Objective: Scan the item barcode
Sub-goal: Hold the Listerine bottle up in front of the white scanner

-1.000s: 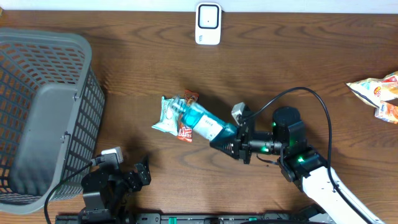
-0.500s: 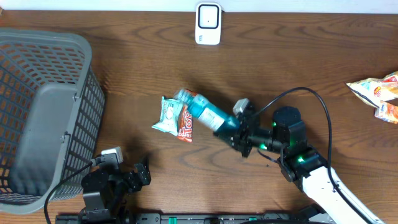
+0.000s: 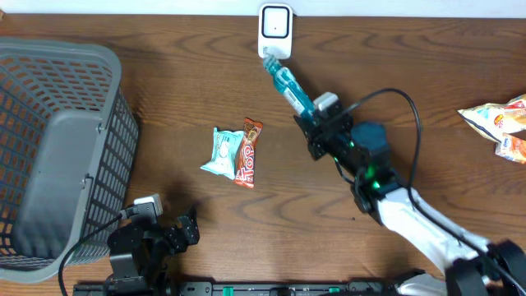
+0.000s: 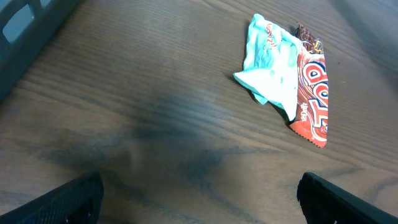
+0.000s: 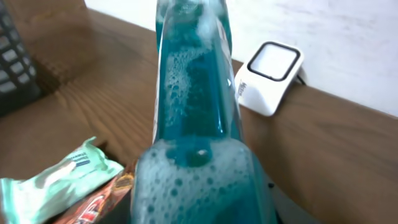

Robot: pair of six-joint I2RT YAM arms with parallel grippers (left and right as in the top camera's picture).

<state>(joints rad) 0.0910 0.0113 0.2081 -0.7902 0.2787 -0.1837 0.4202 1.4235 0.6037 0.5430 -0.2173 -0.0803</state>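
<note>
A: Right end effector (image 3: 312, 125)?
B: Clamped on one end of the blue bottle (image 3: 287, 80); its arm reaches diagonally over the worktop (image 3: 164, 74), bottle's far end just beside the white scanner (image 3: 274, 31).
A: Left end effector (image 3: 187, 227)?
B: Fingers wide apart, empty, arm tucked at the near edge beside the basket (image 3: 66, 49).

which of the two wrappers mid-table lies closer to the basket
The mint-green packet; it lies between the red bar wrapper and the grey basket.
</note>
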